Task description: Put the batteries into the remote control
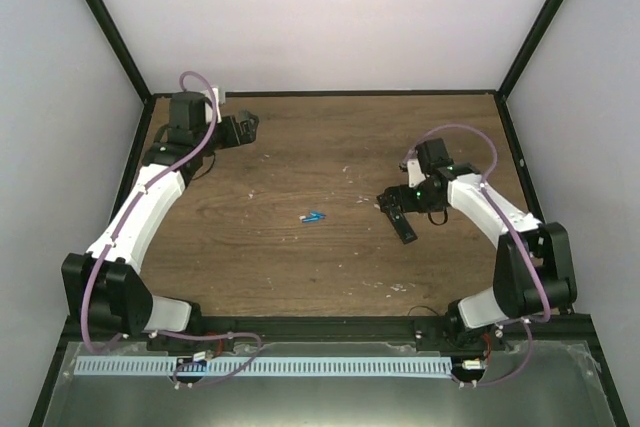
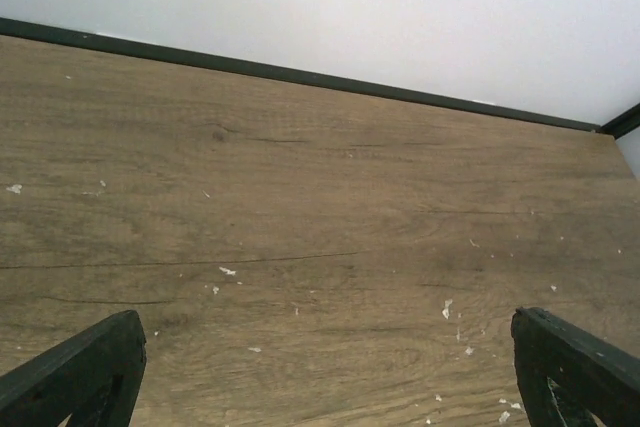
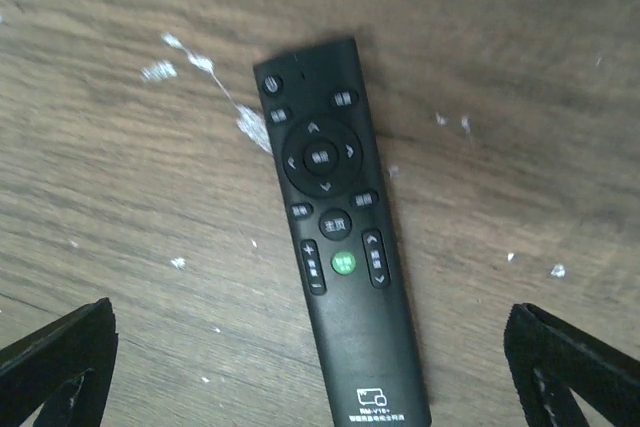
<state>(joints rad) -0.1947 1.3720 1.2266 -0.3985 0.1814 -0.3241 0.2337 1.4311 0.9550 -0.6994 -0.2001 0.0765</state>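
**Open Gripper Hangs Over Remote, Batteries Lie Apart**

We count two arms, two grippers, one remote control (image 3: 338, 247) and one small blue cluster of batteries (image 1: 314, 217) on the wooden table (image 1: 300, 282). From above the cluster looks like two cylinders lying together, but it is too small for us to be sure of the number. It sits near the middle of the table, well apart from the remote and to its left.

The remote lies flat with its button face up, one green button (image 3: 344, 263) among the pale marks. Its battery bay does not show from this side. In the right wrist view its lower end is cut off by the picture's edge, and from above the right gripper (image 1: 396, 203) covers part of it. White flecks (image 3: 180, 59) dot the wood around it.

The right arm rises from its base at the near right, elbows outward and reaches back toward the table's right-middle. The right gripper points down at the remote, jaws spread wide, one dark finger (image 3: 62, 359) on each side of the remote and neither touching it. It holds nothing.

The left arm stretches from the near left to the far left corner. The left gripper (image 2: 330, 372) is also spread wide and holds nothing. Only bare, flecked wood and the back wall show between its fingers (image 2: 90, 367).
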